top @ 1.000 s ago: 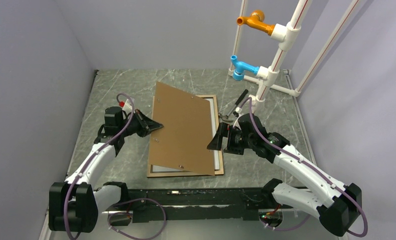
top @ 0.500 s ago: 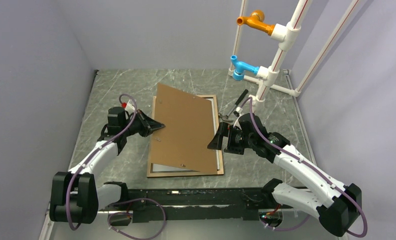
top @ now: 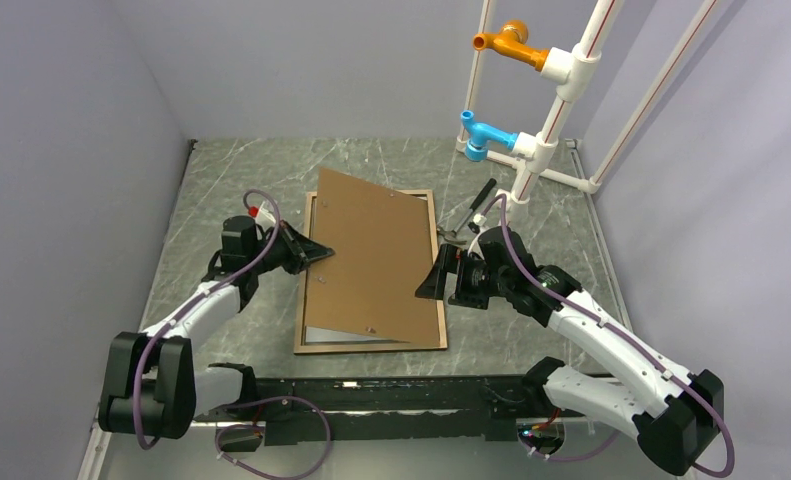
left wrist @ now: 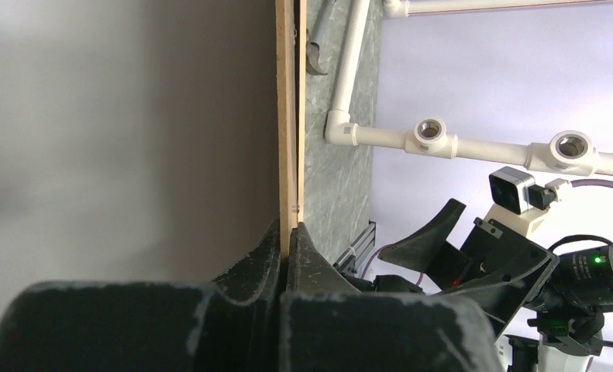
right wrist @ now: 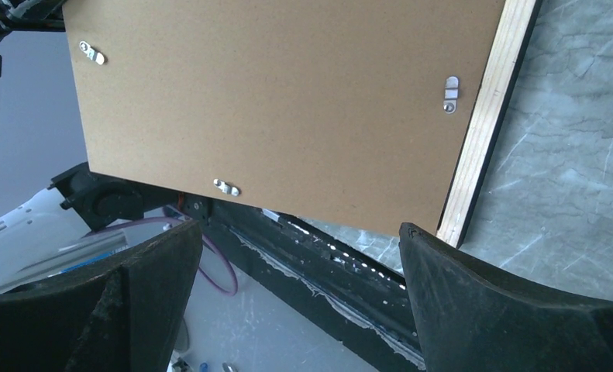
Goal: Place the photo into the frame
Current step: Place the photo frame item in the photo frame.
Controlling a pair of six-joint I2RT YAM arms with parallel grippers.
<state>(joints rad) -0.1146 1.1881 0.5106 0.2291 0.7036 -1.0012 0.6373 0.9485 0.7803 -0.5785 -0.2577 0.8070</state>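
The frame (top: 436,250) lies flat on the table, brown wood rails up. A pale strip (top: 346,336) shows inside its near end; I cannot tell whether it is the photo's white back, and no print shows. The solid brown backing board (top: 376,255) hangs tilted over the frame. My left gripper (top: 323,252) is shut on the board's left edge; in the left wrist view its jaws (left wrist: 289,232) pinch the thin edge. My right gripper (top: 433,280) is open and empty by the frame's right rail. In the right wrist view its jaws (right wrist: 299,232) stand wide apart below the board (right wrist: 287,101) and rail (right wrist: 485,132).
A white pipe rack (top: 536,150) with an orange (top: 511,40) and a blue fitting (top: 481,133) stands at the back right. A dark tool (top: 479,200) lies beside the frame's far right corner. Grey walls close in left, right and behind.
The left arm has carried the backing board a little to the right and lower over the frame. The right arm has not moved.
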